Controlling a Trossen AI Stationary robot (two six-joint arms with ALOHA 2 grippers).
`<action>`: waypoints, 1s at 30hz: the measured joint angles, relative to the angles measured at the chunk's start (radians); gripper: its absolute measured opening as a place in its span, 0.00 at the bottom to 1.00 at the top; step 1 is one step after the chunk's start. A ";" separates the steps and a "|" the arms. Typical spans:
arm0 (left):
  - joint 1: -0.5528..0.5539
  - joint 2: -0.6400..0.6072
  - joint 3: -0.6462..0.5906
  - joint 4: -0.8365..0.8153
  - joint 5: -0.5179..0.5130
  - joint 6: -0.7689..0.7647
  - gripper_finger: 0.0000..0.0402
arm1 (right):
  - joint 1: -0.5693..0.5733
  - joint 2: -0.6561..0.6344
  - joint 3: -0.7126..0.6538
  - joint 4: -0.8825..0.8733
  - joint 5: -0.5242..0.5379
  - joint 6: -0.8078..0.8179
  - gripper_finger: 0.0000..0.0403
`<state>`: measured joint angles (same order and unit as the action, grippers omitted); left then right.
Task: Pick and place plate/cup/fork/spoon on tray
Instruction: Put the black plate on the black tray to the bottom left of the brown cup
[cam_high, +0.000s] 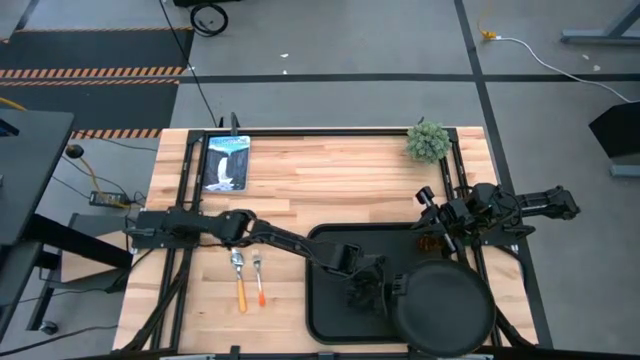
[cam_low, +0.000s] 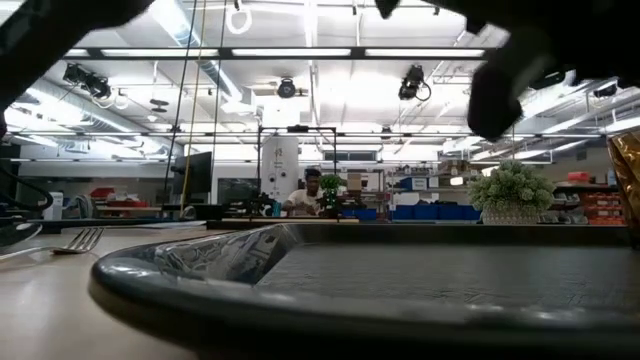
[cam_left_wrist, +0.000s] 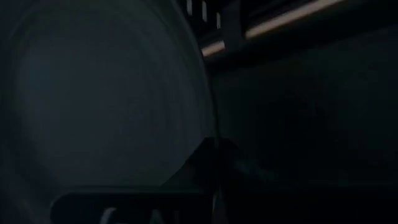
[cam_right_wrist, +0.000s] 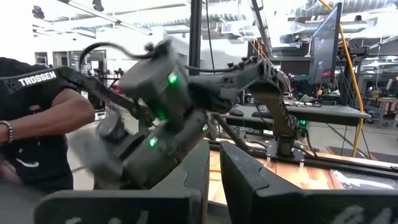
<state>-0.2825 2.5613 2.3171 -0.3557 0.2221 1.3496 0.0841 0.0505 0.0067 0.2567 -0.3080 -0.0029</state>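
Observation:
The round black plate (cam_high: 450, 312) is held up above the right part of the black tray (cam_high: 335, 310). My left gripper (cam_high: 385, 287) reaches across the tray to the plate's left rim and is shut on it. The plate fills about the left half of the left wrist view (cam_left_wrist: 99, 93). The amber cup (cam_high: 429, 241) stands at the tray's far right corner and shows at the edge of the low view (cam_low: 630, 180). My right gripper (cam_high: 440, 225) is beside the cup, its fingers (cam_right_wrist: 186, 180) close together with nothing between them. The spoon (cam_high: 239, 278) and the fork (cam_high: 258, 280) lie side by side on the table, left of the tray. My left gripper holds the plate by its left rim (cam_left_wrist: 210, 124), one finger (cam_left_wrist: 208, 165) showing over the rim's edge. It comes at the plate from the table's left, slanting down. The other finger is hidden by the plate. The plate is lifted, not resting on the tray.
A small potted plant (cam_high: 428, 141) stands at the far right of the table and a flat picture panel (cam_high: 225, 162) lies at the far left. A person's arm (cam_right_wrist: 43, 118) shows beyond the table in the right wrist view. Bare wood lies between the panel and the plant.

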 joint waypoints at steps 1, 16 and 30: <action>0.000 0.023 0.035 -0.045 -0.014 -0.018 0.03 | 0.000 0.000 0.000 0.000 0.000 0.000 0.11; 0.010 0.026 0.014 -0.363 -0.083 -0.132 0.04 | 0.000 0.000 0.000 0.004 0.000 0.000 0.11; 0.004 0.026 0.014 -0.373 -0.035 -0.166 0.16 | 0.000 0.000 0.000 0.004 0.000 0.000 0.11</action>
<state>-0.2787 2.5870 2.3314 -0.7288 0.1874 1.1831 0.0839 0.0505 0.0067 0.2604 -0.3080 -0.0028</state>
